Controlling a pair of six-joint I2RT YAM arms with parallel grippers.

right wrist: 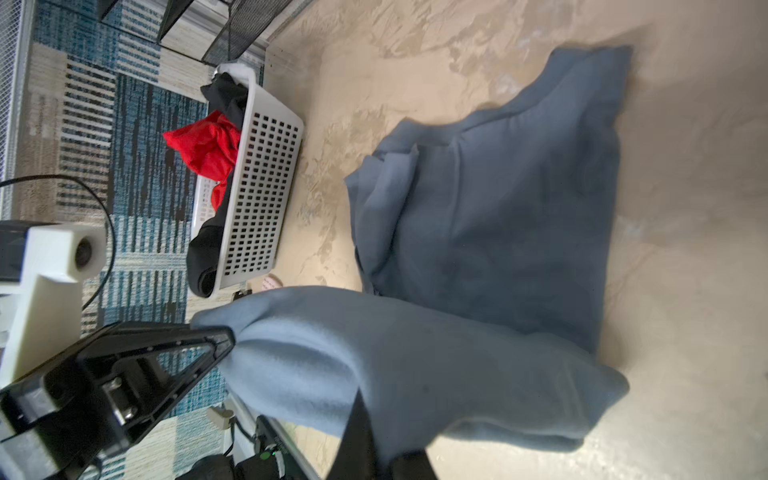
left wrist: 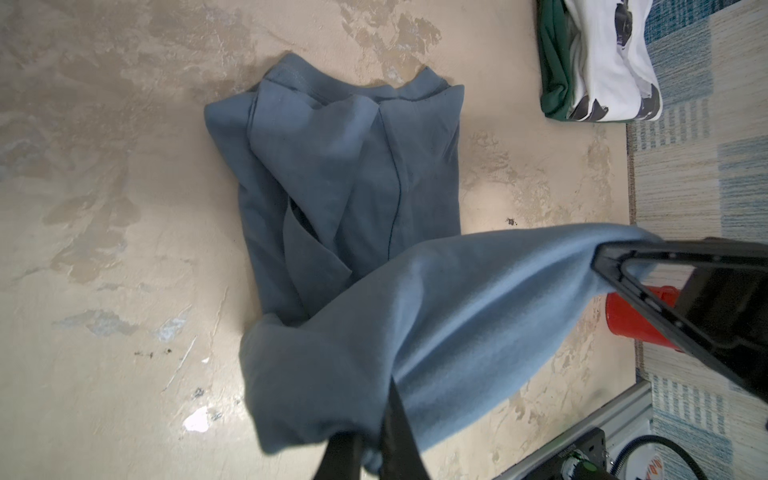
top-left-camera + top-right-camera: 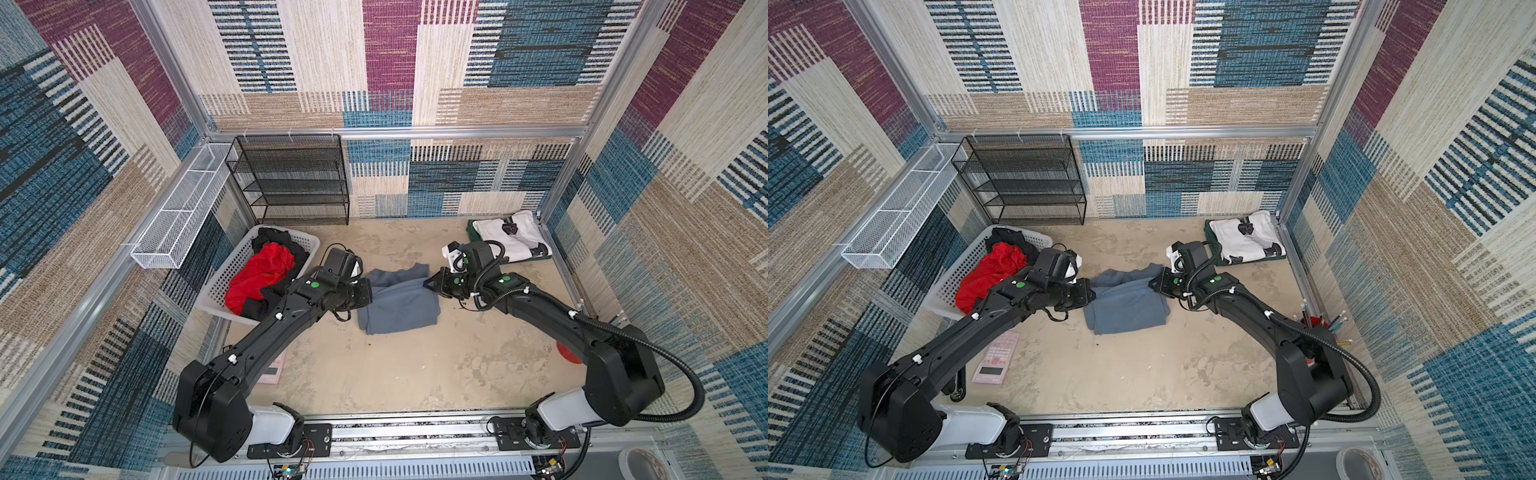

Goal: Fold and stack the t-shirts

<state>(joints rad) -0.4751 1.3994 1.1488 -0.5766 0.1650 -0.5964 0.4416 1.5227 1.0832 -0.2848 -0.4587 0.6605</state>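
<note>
The slate-grey t-shirt (image 3: 399, 299) (image 3: 1127, 303) lies partly folded on the beige table's middle in both top views. My left gripper (image 3: 368, 291) (image 2: 374, 444) is shut on the shirt's left edge. My right gripper (image 3: 430, 284) (image 1: 382, 449) is shut on its right edge. Both wrist views show that gripped edge lifted off the table and stretched between the two grippers, above the lower layers (image 2: 353, 174) (image 1: 498, 216). At the back right corner, the folded white t-shirt with black patches (image 3: 513, 241) (image 2: 611, 62) rests on the dark green one (image 3: 471, 230) (image 2: 555, 62).
A white perforated basket (image 3: 232, 274) with red and black clothes stands at the left, beside my left arm. A black mesh shelf (image 3: 291, 178) and a white wire tray (image 3: 178, 216) line the back left. A pink calculator (image 3: 995, 357) lies front left, a red pencil cup (image 3: 1316, 324) at right.
</note>
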